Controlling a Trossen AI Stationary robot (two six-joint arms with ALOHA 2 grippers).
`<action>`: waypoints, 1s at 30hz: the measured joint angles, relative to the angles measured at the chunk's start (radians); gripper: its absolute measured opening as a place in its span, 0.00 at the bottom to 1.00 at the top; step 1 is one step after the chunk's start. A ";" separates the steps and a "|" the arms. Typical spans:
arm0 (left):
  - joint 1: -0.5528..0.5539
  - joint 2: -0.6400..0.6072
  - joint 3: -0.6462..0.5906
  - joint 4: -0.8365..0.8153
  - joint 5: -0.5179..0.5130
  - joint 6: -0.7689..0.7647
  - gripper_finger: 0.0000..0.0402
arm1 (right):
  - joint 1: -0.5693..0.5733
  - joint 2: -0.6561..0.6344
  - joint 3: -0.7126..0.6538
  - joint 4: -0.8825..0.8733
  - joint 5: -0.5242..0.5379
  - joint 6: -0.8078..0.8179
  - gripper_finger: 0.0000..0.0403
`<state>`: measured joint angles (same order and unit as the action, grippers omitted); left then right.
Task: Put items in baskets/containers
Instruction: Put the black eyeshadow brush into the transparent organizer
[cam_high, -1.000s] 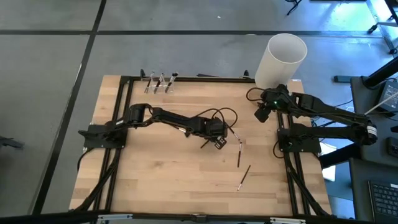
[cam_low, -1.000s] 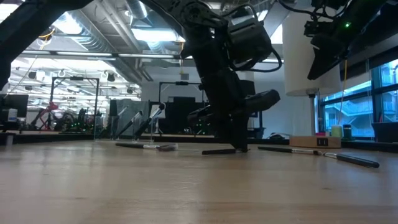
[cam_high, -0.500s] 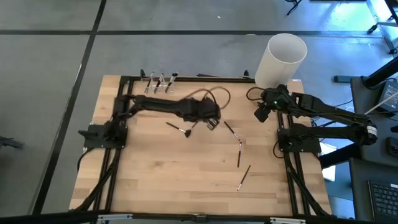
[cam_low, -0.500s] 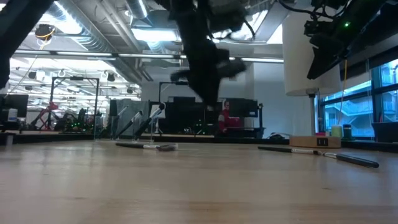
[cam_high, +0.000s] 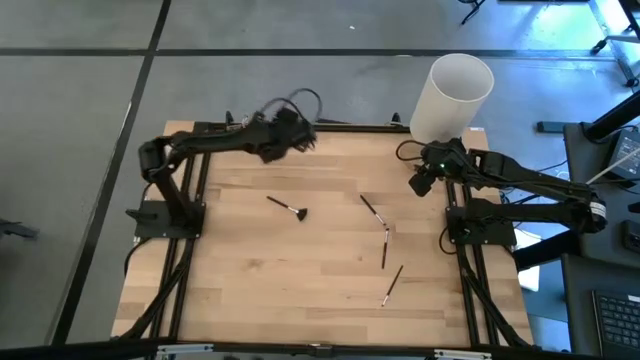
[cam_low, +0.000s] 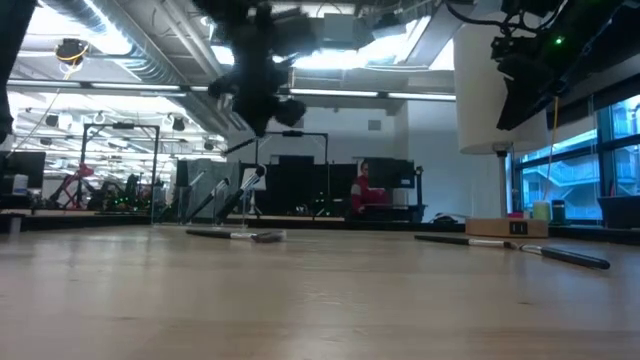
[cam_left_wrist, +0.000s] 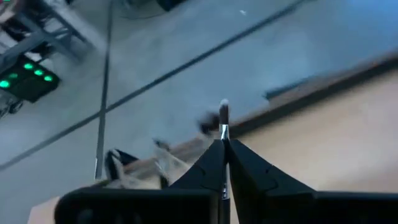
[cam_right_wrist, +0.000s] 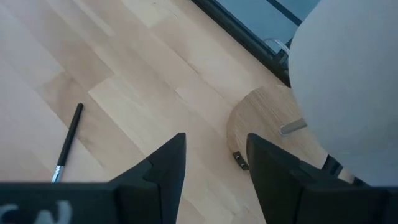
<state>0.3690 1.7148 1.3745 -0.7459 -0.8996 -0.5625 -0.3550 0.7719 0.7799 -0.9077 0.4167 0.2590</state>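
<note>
My left gripper (cam_high: 292, 136) hovers over the table's far edge, left of centre, shut on a thin makeup brush (cam_left_wrist: 224, 118). The brush's dark bristle tip sticks out past the fingertips. The clear containers (cam_left_wrist: 163, 164) show just below and ahead of it in the left wrist view; in the high view the arm covers them. Several more brushes lie flat on the wood: one with a dark head (cam_high: 288, 207), and three (cam_high: 372, 208), (cam_high: 385, 245), (cam_high: 392, 285) toward the right. My right gripper (cam_right_wrist: 211, 168) waits open at the table's right side, beside the white cylinder. My left gripper pinches the brush between its two shut fingers, with the handle running along the fingers. The metal collar and bristle end (cam_left_wrist: 224, 132) poke out ahead of the fingertips. The brush is lifted clear of the table and slants down toward the far edge.
A tall white cylinder (cam_high: 455, 95) stands on a round wooden disc (cam_right_wrist: 255, 124) at the far right corner. One brush (cam_right_wrist: 67, 143) lies ahead of my right gripper. The black frame rail (cam_high: 350, 126) runs along the far edge. Bare wood spreads across the near half.
My left gripper has risen from the table's middle with the brush. It has swung toward the far left edge, over the containers, tipping from pointing down to a shallower slant. It stayed shut on the brush. My right arm kept still.
</note>
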 joint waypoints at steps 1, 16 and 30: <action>0.034 -0.020 -0.034 0.048 0.000 0.026 0.03 | 0.000 0.000 0.000 -0.002 0.003 0.000 0.42; 0.373 -0.126 -0.491 0.888 0.290 0.440 0.03 | 0.005 0.000 -0.001 -0.003 0.010 0.026 0.42; 0.342 -0.125 -0.538 0.889 0.324 0.508 0.07 | 0.005 0.000 -0.017 0.005 0.009 0.030 0.42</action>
<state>0.7110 1.5894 0.8368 0.1428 -0.5757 -0.0541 -0.3504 0.7723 0.7631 -0.9024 0.4259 0.2886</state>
